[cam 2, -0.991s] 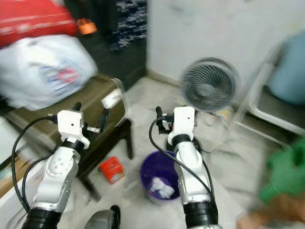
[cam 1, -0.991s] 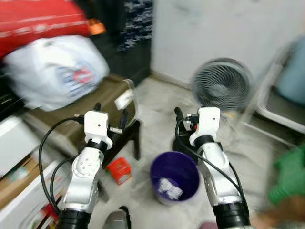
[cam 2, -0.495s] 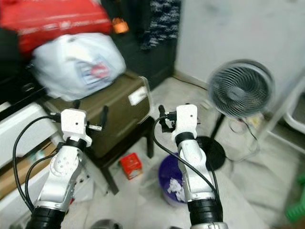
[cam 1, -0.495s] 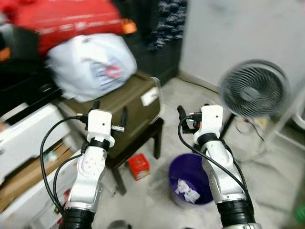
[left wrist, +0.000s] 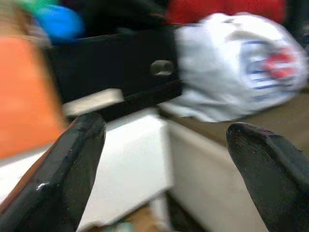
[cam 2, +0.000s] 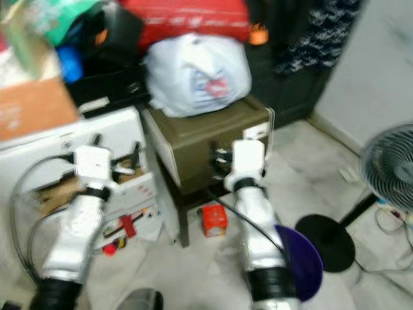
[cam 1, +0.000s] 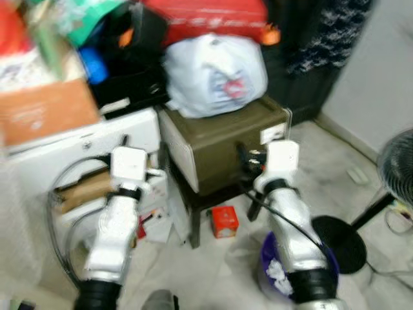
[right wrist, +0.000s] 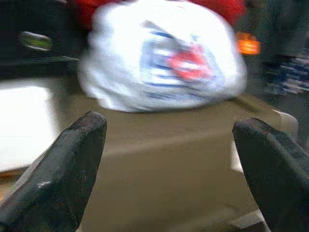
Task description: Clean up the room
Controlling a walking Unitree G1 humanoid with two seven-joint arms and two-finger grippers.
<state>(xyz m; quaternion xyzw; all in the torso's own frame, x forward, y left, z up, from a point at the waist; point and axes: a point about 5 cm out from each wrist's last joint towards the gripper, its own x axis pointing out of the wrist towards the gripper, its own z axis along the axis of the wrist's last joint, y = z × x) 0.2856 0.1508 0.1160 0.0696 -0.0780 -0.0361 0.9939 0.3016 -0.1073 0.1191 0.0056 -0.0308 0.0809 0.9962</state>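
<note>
Down on the floor, the tidying looks barely begun — both hands empty.
Head views: a small red box point(cam 1: 224, 221) lies loose under the brown case point(cam 1: 226, 139), beside the purple bin point(cam 2: 302, 261) already holding paper scraps. Left wrist view: left hand point(left wrist: 164, 169) spread wide. Right wrist view: right hand point(right wrist: 169, 169) spread too, facing the white bag point(right wrist: 161, 60) — plenty left.
</note>
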